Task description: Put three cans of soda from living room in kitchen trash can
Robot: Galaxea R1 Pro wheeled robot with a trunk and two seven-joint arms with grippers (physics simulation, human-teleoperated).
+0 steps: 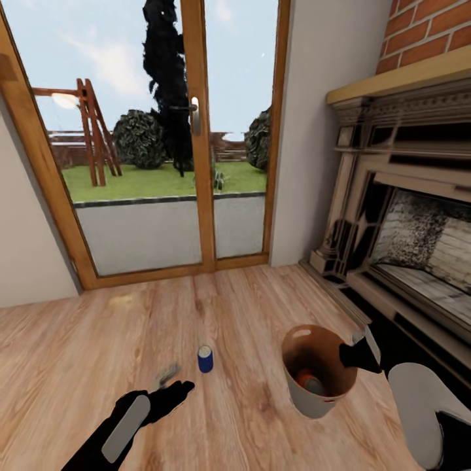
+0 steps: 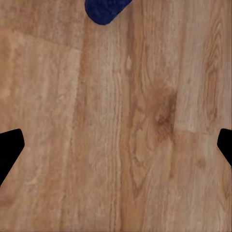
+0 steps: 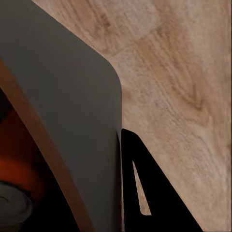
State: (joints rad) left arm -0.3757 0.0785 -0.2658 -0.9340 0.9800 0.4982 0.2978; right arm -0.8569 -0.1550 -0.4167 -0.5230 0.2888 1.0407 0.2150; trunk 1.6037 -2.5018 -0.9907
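One dark blue soda can (image 1: 205,359) stands upright on the wood floor (image 1: 78,353) just ahead of the left gripper (image 1: 175,386), jaws apart, which should straddle it squarely, while the right gripper (image 1: 364,352) pinches the trash can (image 1: 314,400) rim

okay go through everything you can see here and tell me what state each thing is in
Blue soda can: upright on the wood floor, free.
Trash can: upright, gripped at the rim, orange can inside.
Left gripper: open, empty, near the blue can.
Right gripper: shut on the trash can's rim.
Glass doors: closed.
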